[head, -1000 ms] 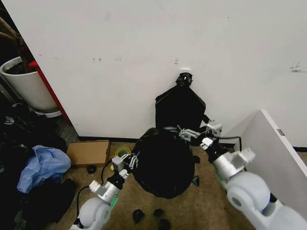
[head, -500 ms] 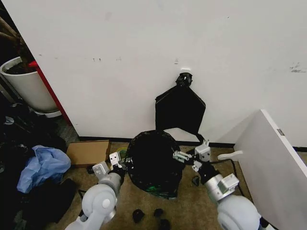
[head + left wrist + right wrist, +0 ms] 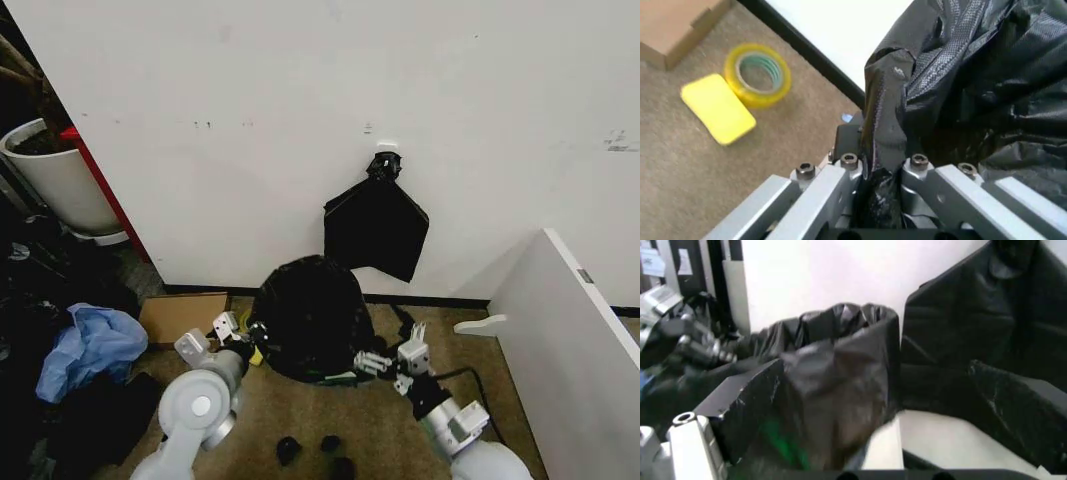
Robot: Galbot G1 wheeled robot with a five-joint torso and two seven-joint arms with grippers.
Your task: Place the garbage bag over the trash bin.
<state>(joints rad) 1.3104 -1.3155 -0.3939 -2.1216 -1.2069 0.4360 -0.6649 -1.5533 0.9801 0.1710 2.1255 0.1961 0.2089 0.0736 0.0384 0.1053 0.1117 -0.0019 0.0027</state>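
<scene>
Below the flat black bag (image 3: 375,230) hanging on the wall, the garbage bag (image 3: 305,318) forms a dark dome on the floor. Left gripper (image 3: 243,335) pinches its film at one edge; right gripper (image 3: 378,365) is open beside the opposite edge, holding nothing.

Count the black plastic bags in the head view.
2. The garbage bag sits on the floor between the left gripper and right gripper; a flat knotted bag hangs on the wall behind. The dark clutter at left may hide more.
</scene>
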